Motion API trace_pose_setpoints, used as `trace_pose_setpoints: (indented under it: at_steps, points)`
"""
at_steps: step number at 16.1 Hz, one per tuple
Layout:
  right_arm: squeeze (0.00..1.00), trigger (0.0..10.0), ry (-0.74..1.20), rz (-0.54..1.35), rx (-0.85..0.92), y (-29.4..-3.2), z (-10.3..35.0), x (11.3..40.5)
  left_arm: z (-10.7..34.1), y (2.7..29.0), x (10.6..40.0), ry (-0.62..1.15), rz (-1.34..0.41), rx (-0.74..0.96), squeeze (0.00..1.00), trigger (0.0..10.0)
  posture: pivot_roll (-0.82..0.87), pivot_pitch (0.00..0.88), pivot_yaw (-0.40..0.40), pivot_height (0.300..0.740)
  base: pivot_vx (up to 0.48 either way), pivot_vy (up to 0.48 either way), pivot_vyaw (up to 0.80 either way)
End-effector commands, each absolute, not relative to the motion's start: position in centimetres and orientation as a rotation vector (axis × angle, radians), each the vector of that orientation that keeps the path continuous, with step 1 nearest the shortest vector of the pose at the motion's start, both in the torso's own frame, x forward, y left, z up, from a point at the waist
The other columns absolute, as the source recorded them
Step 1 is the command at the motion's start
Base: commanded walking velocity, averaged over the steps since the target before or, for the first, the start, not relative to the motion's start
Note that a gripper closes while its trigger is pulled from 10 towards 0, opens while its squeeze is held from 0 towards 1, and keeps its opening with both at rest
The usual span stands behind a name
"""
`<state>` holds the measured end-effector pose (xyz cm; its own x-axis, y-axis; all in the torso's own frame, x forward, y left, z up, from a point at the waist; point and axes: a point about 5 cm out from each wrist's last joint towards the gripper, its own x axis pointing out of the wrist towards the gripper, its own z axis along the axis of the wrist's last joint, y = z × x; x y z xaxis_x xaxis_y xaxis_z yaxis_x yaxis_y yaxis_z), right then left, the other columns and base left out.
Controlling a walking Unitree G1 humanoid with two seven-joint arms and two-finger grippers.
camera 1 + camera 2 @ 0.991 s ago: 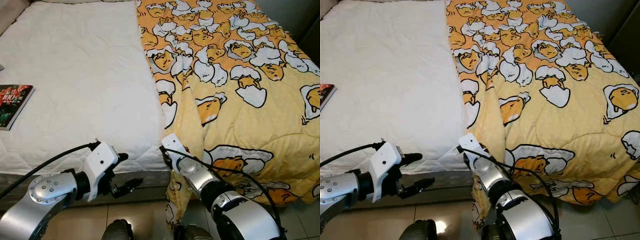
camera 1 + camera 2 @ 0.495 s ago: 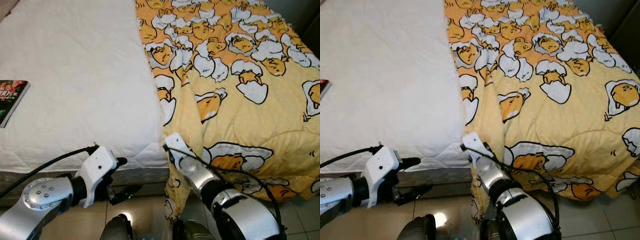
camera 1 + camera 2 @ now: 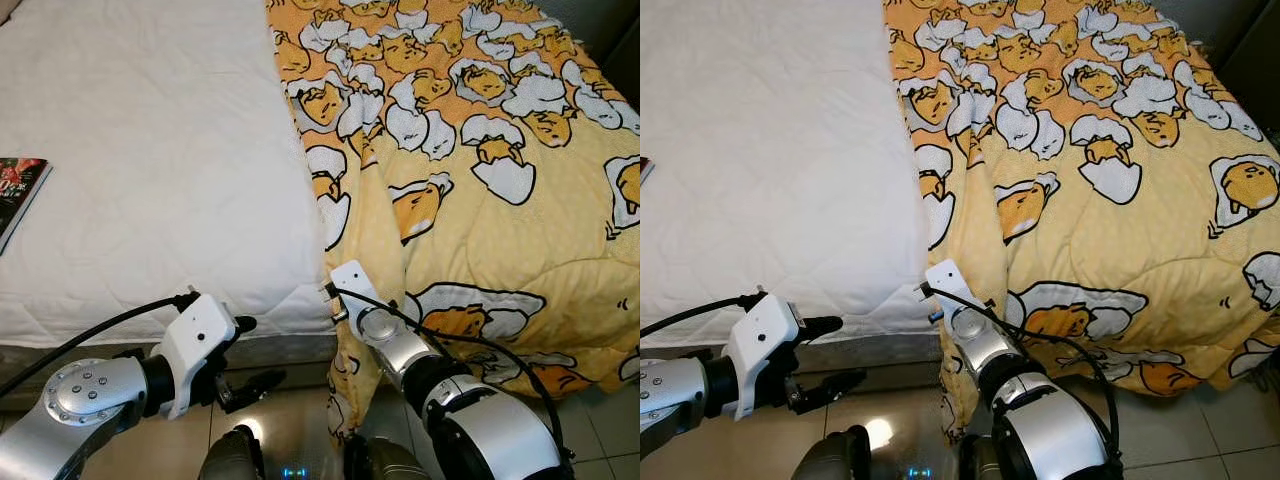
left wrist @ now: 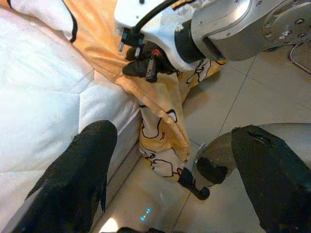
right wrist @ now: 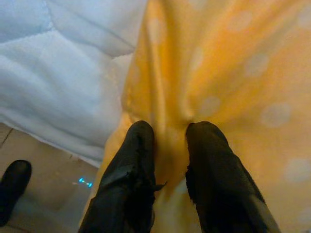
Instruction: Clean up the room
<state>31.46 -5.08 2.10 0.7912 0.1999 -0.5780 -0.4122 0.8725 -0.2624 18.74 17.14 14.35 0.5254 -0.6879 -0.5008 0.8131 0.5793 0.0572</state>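
A yellow blanket (image 3: 480,150) printed with cartoon eggs covers the right half of the bed and hangs over its foot. My right gripper (image 5: 169,160) is shut on the blanket's left edge, at the corner where it drops off the white mattress (image 3: 150,150); yellow cloth is bunched between the fingers (image 5: 131,174). The left wrist view shows the same grip (image 4: 141,65). My left gripper (image 3: 255,352) is open and holds nothing. It hovers in front of the bed's foot, left of the right gripper, over the floor.
A book (image 3: 15,195) with a dark cover lies on the mattress at the far left. Beige floor tiles (image 3: 290,420) run along the bed's foot. The blanket's hem (image 4: 163,145) hangs down to near the floor.
The camera has tilted a little, so the bed sits slightly differently in the picture. The right gripper keeps its hold on the blanket's edge. The left gripper has barely moved.
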Motion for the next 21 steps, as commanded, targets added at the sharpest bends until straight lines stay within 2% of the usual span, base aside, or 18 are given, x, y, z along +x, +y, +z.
trace_pose_setpoints:
  at_steps: [1, 9, 11, 16, 19, 21]
  points:
    - [0.0, 0.0, 0.592, 0.335, -0.364, -5.2, 1.9, 31.4, 14.5, 17.3, 18.4, 0.468, -0.914, 0.303, 0.0, 10.0, 0.16, 0.243, -0.057, 0.74, 0.0, 0.0, 0.0]
    - [0.0, 0.0, 0.628, 0.289, -0.277, -6.1, 1.9, 31.6, 14.4, 17.7, 17.8, 0.49, -0.901, 0.304, 0.0, 10.0, 0.17, 0.26, -0.056, 0.74, 0.0, 0.0, 0.0]
    - [0.0, 0.0, 0.627, 0.27, -0.156, -6.3, 2.3, 32.0, 14.3, 17.8, 18.0, 0.492, -0.898, 0.307, 0.0, 10.0, 0.16, 0.244, -0.056, 0.74, 0.0, 0.0, 0.0]
    - [0.0, 0.0, 0.609, 0.282, -0.063, -6.8, 2.9, 32.6, 14.2, 17.6, 18.7, 0.47, -0.886, 0.304, 0.0, 10.0, 0.14, 0.21, -0.053, 0.74, 0.0, 0.0, 0.0]
    - [0.0, 0.0, 0.606, 0.379, 0.118, -6.9, 3.2, 32.7, 14.2, 17.5, 19.0, 0.459, -0.885, 0.304, 0.0, 10.0, 0.12, 0.192, -0.047, 0.74, 0.0, 0.0, 0.0]
    - [0.0, 0.0, 0.635, 0.525, 0.222, -6.0, 3.0, 32.0, 14.1, 17.6, 19.2, 0.455, -0.883, 0.306, 0.0, 10.0, 0.12, 0.183, -0.048, 0.74, 0.0, 0.0, 0.0]
